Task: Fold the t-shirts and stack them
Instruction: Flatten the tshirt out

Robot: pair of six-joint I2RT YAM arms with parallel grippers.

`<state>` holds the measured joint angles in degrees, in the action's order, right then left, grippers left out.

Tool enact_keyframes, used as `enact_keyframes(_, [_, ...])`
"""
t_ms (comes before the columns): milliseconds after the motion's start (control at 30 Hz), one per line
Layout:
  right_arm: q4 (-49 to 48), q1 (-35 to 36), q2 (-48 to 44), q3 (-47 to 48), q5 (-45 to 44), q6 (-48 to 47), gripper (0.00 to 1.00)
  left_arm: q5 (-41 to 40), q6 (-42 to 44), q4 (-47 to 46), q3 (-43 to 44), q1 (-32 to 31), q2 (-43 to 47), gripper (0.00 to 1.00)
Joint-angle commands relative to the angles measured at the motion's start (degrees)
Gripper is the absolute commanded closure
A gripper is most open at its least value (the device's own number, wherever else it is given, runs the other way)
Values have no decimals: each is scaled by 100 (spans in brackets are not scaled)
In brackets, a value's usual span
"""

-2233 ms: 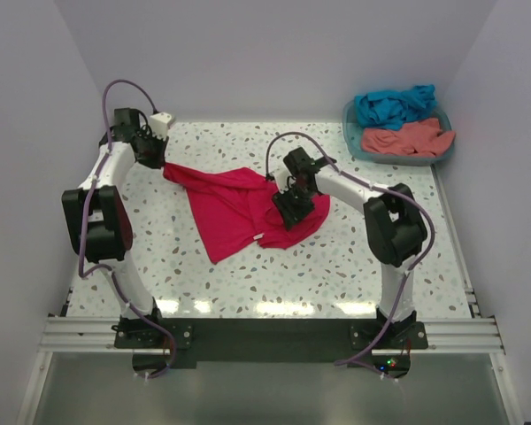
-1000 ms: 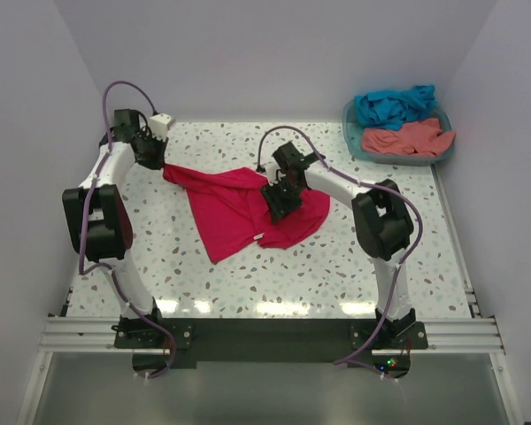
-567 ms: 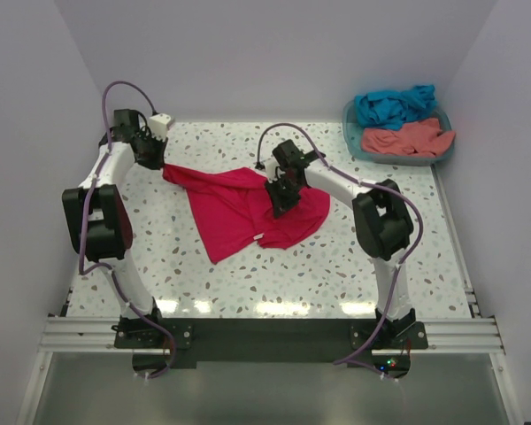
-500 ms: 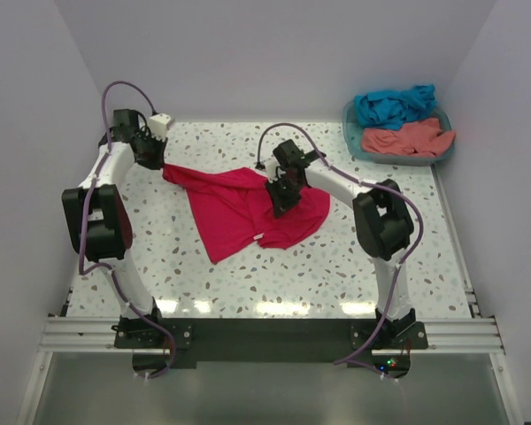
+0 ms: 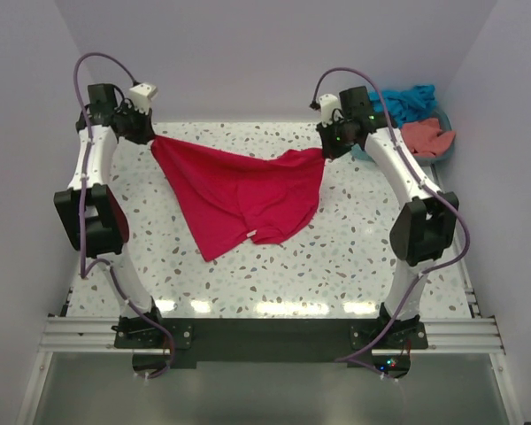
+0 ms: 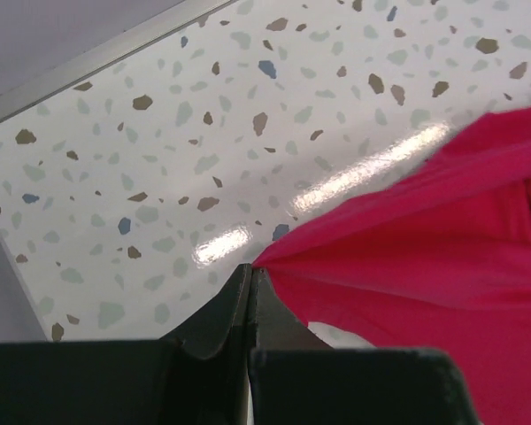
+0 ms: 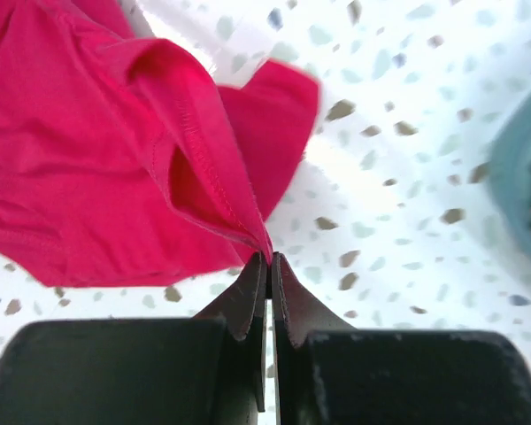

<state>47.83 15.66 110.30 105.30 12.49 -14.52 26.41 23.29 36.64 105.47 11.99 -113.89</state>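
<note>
- Left gripper [image 6: 250, 273] clamped shut on a corner of the crimson-pink t-shirt [image 5: 239, 190].
- Right gripper [image 7: 268, 261] pinched on the opposite edge.
- Shirt's long axis runs gripper to gripper; its body trails nearward from both.

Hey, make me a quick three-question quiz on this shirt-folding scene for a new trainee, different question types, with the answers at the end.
1. True or false: the left fingers and the right fingers are both shut on the crimson-pink t-shirt.
2. This t-shirt is: A) folded square; B) stretched between the fingers; C) bunched in a heap.
3. How many t-shirts show in the top view?
Key: 1 true; 2 B; 3 three, counting the teal-blue t-shirt and salmon-coral t-shirt far right.
</note>
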Motion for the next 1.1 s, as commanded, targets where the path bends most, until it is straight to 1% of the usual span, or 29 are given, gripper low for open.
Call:
enact_keyframes(0, [147, -89, -299, 605, -387, -533, 100, 715, 359, 544, 579, -3, -98, 100])
enact_keyframes(33, [217, -211, -281, 702, -423, -577, 100, 855, 482, 720, 676, -30, -116, 100])
enact_keyframes(67, [278, -273, -264, 842, -440, -665, 100, 944, 771, 1009, 633, -21, -90, 100])
enact_keyframes(100, [331, -318, -272, 852, -458, -709, 100, 962, 913, 1107, 528, -30, -38, 100])
enact_keyframes(133, [419, -396, -281, 835, -467, -762, 100, 945, 1097, 1239, 266, -73, 93, 100])
enact_keyframes(167, [437, -414, -377, 704, -502, -841, 100, 927, 1517, 1518, 107, -91, 173, 100])
enact_keyframes(233, [411, -450, -500, 484, -555, -903, 100, 866, 1897, 1714, -438, -100, 462, 100])
enact_keyframes(267, [394, -450, -640, 266, -590, -955, 100, 831, 2273, 1906, -631, -109, 559, 100])
enact_keyframes(300, [367, -450, -711, 168, -625, -965, 100, 804, 2451, 1986, -998, -109, 656, 100])
enact_keyframes(333, [367, -459, -773, 62, -634, -982, 100, 734, 2861, 2109, -1176, -118, 840, 100])
enact_keyframes(367, [376, -459, -878, -113, -625, -973, 100, 681, 3031, 2310, -1361, -118, 920, 100])
enact_keyframes(400, [384, -459, -931, -193, -590, -973, 100, 629, 3189, 2373, -1737, -135, 1008, 100])
enact_keyframes(467, [367, -459, -1001, -429, -485, -930, 100, 479, 3496, 2409, -2099, -162, 1210, 100])
enact_keyframes(533, [332, -459, -1011, -518, -476, -894, 100, 435, 3586, 2357, -2478, -223, 1333, 100])
enact_keyframes(567, [341, -459, -993, -519, -432, -851, 100, 443, 3543, 2260, -2548, -232, 1369, 94])
enact_keyframes(600, [375, -450, -923, -493, -406, -842, 100, 487, 3464, 2181, -2593, -258, 1378, 84])
enact_keyframes(633, [384, -450, -888, -475, -388, -824, 100, 592, 3333, 2093, -2576, -250, 1404, 64])
enact_keyframes(667, [385, -450, -861, -440, -379, -798, 100, 619, 3088, 1945, -2549, -241, 1404, 56])
enact_keyframes(733, [437, -450, -783, -378, -335, -763, 100, 637, 2893, 1829, -2540, -206, 1422, 45])
enact_keyframes(833, [534, -450, -721, -273, -265, -710, 100, 593, 2769, 1636, -2777, -171, 1580, 38])
enact_keyframes(900, [551, -450, -721, -316, -238, -683, 100, 575, 2874, 1574, -3013, -170, 1641, 37])
enact_keyframes(967, [551, -450, -720, -360, -238, -675, 100, 654, 3171, 1566, -3172, -171, 1738, 36])
enact_keyframes(1000, [552, -450, -721, -378, -256, -675, 100, 689, 3251, 1496, -3399, -162, 1790, 36])
enact_keyframes(1067, [560, -459, -729, -422, -265, -683, 100, 716, 3541, 1111, -3777, -206, 2019, 37])
